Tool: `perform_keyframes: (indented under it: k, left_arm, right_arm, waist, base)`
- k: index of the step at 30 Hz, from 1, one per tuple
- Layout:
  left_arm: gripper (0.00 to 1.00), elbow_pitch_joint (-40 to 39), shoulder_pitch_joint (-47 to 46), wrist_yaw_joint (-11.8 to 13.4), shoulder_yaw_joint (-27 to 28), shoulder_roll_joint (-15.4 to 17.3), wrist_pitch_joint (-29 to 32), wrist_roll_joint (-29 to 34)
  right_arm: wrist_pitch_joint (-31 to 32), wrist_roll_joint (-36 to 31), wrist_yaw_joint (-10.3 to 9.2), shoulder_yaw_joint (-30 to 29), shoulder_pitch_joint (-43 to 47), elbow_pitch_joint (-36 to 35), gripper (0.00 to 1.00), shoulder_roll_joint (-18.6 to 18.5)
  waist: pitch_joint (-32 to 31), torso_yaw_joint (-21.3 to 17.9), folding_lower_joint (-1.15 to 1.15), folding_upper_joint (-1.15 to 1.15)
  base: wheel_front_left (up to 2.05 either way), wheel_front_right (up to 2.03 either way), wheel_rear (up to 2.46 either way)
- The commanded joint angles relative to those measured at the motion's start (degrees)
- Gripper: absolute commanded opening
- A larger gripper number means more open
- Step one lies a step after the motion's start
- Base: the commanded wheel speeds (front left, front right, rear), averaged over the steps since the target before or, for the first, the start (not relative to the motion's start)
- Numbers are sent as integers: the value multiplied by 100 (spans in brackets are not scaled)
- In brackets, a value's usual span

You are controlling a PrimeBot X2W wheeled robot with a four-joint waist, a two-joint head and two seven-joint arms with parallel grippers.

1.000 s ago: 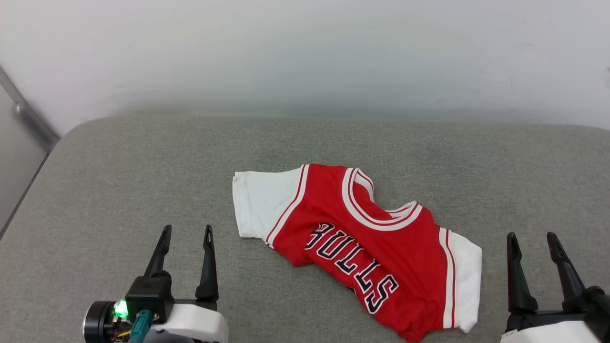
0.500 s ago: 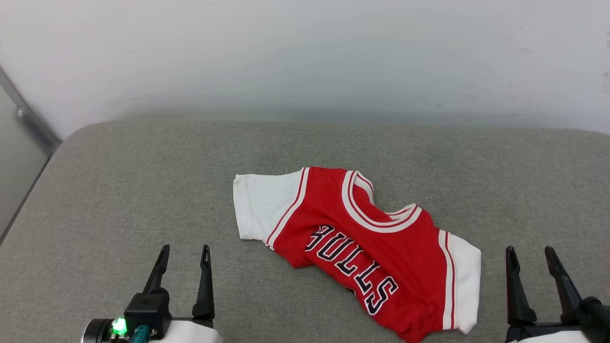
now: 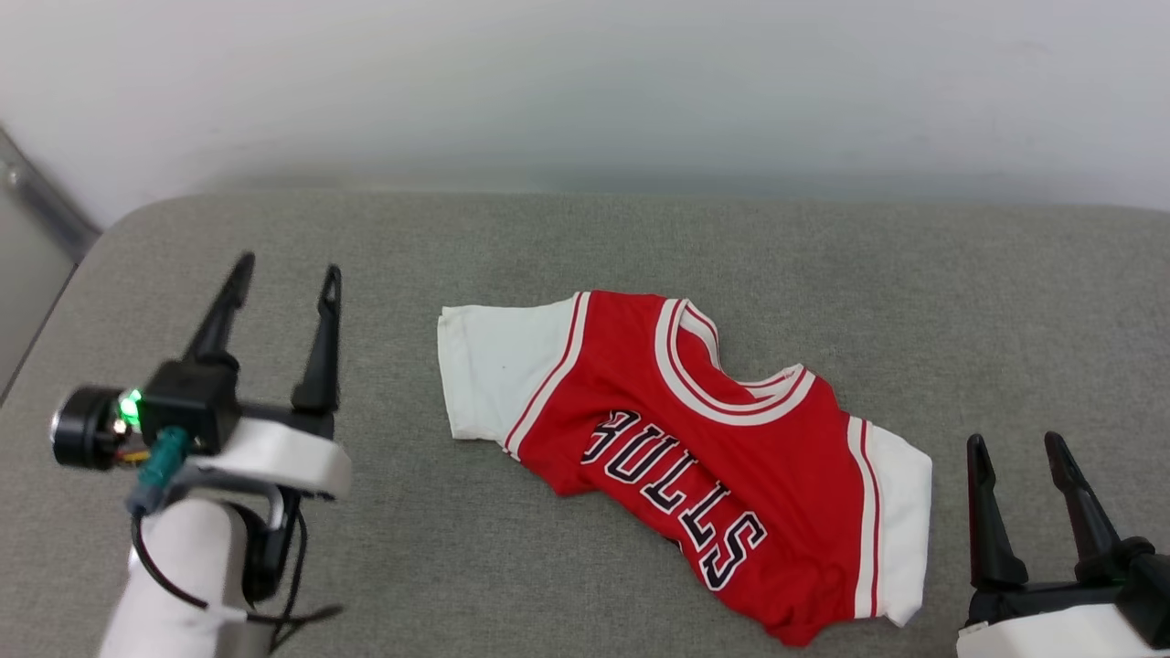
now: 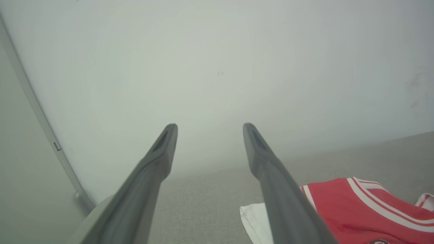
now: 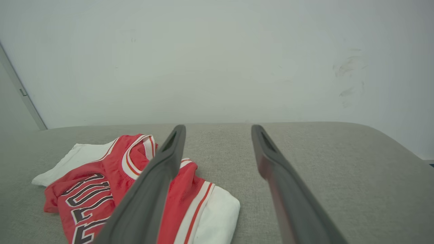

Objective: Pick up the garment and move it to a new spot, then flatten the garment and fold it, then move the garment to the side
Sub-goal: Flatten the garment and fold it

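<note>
At the far left a grey metal strip (image 3: 37, 196) runs up the pale wall (image 3: 585, 82). The left gripper (image 3: 288, 267) hangs over the left part of the grey fabric cushion (image 3: 548, 238). Its two dark fingers are spread well apart with nothing between them, tips pointing toward the wall, and a green light (image 3: 129, 407) glows on the wrist housing behind them. It is clear of the garment (image 3: 713, 439), which lies to its right near the middle of the cushion, front side up and at a slant, the striped neck opening toward the wall. One white sleeve lies flat at the garment's left end, and the other is at its lower right end, nearest the right gripper (image 3: 1015, 440). Black white-edged "BULLS" lettering runs diagonally down the red chest. The lower body seems tucked or bunched underneath, though the folds there are hard to read. The right gripper sits low at the right edge, just beside that right sleeve without touching it. Its fingers are likewise parted and empty, pointing toward the wall.
</note>
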Motion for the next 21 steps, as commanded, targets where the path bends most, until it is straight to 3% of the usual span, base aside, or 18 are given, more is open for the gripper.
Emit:
perform_keyframes:
  k: [1,4,9,14,21]
  left_arm:
    - [100,183,-414,-117,29,129,-12,-57]
    - [100,335,-896,-228,-3,239,78,-134]
    - [100,623,-1926,-405,-233,588,836,-365]
    - [100,896,-2814,-462,-789,958,2159,-897]
    - [100,1036,-3636,-466,-1959,1684,4335,-2368]
  right_arm:
    - [-14,-49,-2,-4,-145,-58,100,8]
    - [-13,-87,-2,-5,-226,-92,100,9]
    - [-13,-143,-2,1,-418,-167,100,8]
    - [-14,-152,-2,-11,-583,-212,100,8]
    - [-14,-145,-2,9,-807,-281,100,10]
  waist:
    - [232,-96,0,0]
    - [373,-145,0,0]
    - [704,-278,0,0]
    - [969,-373,0,0]
    - [1338,-511,0,0]
  base:
    - [0,0,0]
    - [0,0,0]
    - [0,0,0]
    - [0,0,0]
    - [0,0,0]
